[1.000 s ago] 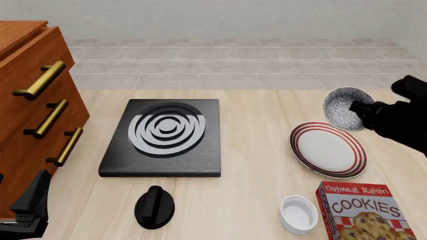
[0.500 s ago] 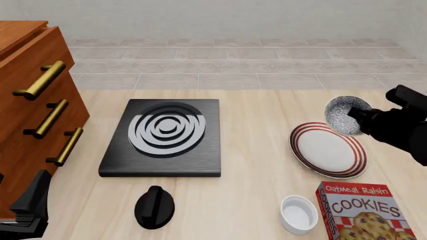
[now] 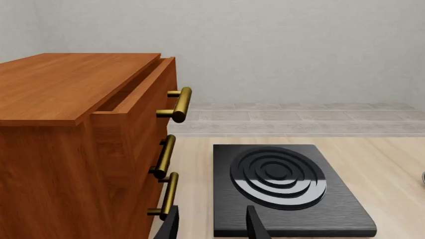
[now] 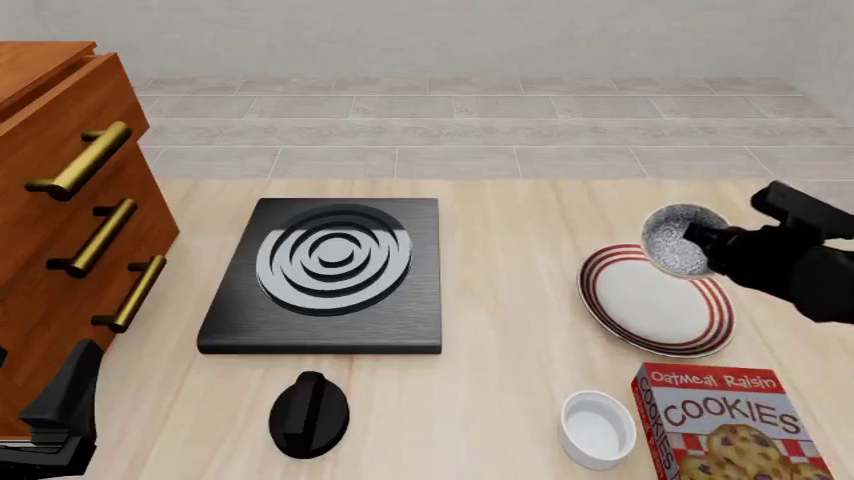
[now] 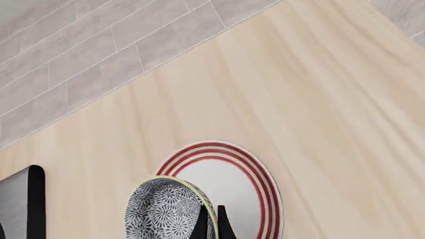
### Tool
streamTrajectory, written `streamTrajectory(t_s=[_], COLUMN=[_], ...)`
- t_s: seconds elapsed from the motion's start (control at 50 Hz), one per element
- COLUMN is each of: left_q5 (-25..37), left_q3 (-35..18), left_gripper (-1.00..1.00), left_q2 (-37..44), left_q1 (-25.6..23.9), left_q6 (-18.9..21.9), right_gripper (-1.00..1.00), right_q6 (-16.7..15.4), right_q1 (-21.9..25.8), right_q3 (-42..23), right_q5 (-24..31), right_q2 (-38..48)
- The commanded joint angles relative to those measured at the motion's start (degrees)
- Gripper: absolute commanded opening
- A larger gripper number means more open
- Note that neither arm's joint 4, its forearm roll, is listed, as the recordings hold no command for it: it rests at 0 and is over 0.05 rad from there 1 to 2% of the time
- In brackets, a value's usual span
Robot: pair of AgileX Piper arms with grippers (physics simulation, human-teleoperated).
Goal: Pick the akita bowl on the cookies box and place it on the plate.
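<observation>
The akita bowl (image 4: 671, 240), speckled black and white, hangs tilted over the far edge of the plate (image 4: 650, 308), which is white with dark red rings. My right gripper (image 4: 703, 244) is shut on the bowl's rim, coming in from the right. In the right wrist view the thin fingers (image 5: 201, 225) pinch the bowl (image 5: 162, 211) at its rim, with the plate (image 5: 236, 186) just beneath it. The red cookies box (image 4: 727, 422) lies at the near right with nothing on it. My left gripper (image 3: 212, 228) is open and holds nothing, low at the near left by the cabinet.
A black stove (image 4: 327, 268) with a ringed burner sits mid-table, a black knob (image 4: 308, 412) in front of it. A white ramekin (image 4: 597, 428) stands left of the cookies box. A wooden cabinet (image 4: 60, 230) with brass handles fills the left side, its top drawer slightly open.
My right gripper has carried the bowl nearer and lower, from beyond the plate's far right edge to over the plate's far rim. The left arm has stayed still.
</observation>
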Motion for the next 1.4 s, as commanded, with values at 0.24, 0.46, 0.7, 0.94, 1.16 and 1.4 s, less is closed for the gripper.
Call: streamTrajectory(t_s=[0.24, 0.46, 0.7, 0.94, 1.16, 1.4], left_q5=[0.00, 0.00, 0.00, 0.00, 0.00, 0.00], left_q3=[0.00, 0.00, 0.00, 0.00, 0.00, 0.00], left_gripper=[1.00, 1.00, 1.00, 1.00, 1.00, 1.00], left_q2=[0.00, 0.00, 0.00, 0.00, 0.00, 0.00], left_q1=[0.00, 0.00, 0.00, 0.00, 0.00, 0.00], left_q6=[0.00, 0.00, 0.00, 0.00, 0.00, 0.00], right_gripper=[-1.00, -1.00, -1.00, -1.00, -1.00, -1.00], right_q6=[-0.67, -1.27, -2.39, -2.68, -1.84, -1.01], right_q1=[-0.94, -1.33, -1.60, -1.28, -0.37, -0.32], right_q3=[-1.61, -1.58, -1.99, -1.87, -1.72, -0.53], right_q5=[-2.65, -3.01, -2.59, -3.11, -3.98, -5.12], right_q2=[5.99, 7.04, 7.79, 8.97, 10.33, 10.90])
